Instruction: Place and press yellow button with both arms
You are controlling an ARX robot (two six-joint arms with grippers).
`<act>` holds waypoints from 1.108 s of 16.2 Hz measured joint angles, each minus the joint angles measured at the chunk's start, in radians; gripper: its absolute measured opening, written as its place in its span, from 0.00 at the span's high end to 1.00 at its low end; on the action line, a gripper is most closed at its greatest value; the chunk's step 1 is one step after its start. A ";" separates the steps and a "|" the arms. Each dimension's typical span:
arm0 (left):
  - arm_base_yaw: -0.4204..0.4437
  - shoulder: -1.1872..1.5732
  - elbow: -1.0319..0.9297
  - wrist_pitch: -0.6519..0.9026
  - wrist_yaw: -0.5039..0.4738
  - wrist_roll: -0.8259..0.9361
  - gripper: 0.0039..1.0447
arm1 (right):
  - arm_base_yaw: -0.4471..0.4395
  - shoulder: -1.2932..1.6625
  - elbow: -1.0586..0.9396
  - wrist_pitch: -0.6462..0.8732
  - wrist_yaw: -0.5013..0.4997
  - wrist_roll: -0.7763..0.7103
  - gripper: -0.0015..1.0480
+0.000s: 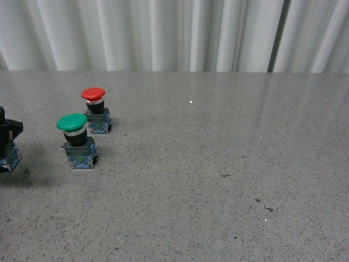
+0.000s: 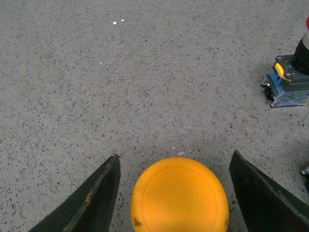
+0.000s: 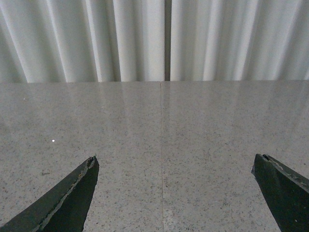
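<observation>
In the left wrist view the yellow button's round cap (image 2: 179, 195) fills the space between two black fingers (image 2: 91, 203), and my left gripper (image 2: 175, 155) is closing on the button. In the front view this gripper (image 1: 6, 134) shows only at the far left edge of the table. The yellow button's blue base (image 1: 10, 159) sticks out below it there, and the cap is hidden. My right gripper (image 3: 175, 158) hangs open above bare table with nothing between its fingers. It does not show in the front view.
A green-capped switch (image 1: 76, 139) and a red-capped switch (image 1: 95, 109) stand on the grey speckled table (image 1: 218, 180), just right of the left gripper. The red-capped switch's blue base (image 2: 288, 82) shows in the left wrist view. White curtains (image 1: 174, 33) hang behind the table.
</observation>
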 joint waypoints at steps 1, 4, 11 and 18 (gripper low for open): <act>0.000 -0.012 -0.008 0.001 -0.007 0.006 0.45 | 0.000 0.000 0.000 0.000 0.000 0.000 0.06; -0.012 -0.081 -0.018 -0.026 -0.016 0.029 0.65 | 0.000 0.000 0.000 0.000 0.000 0.000 0.06; -0.375 -0.273 0.204 -0.172 -0.141 -0.059 0.66 | 0.000 0.000 0.000 0.000 0.000 0.000 0.06; -0.698 0.119 0.375 -0.144 -0.336 -0.317 0.66 | 0.000 0.000 0.000 0.000 0.000 0.000 0.06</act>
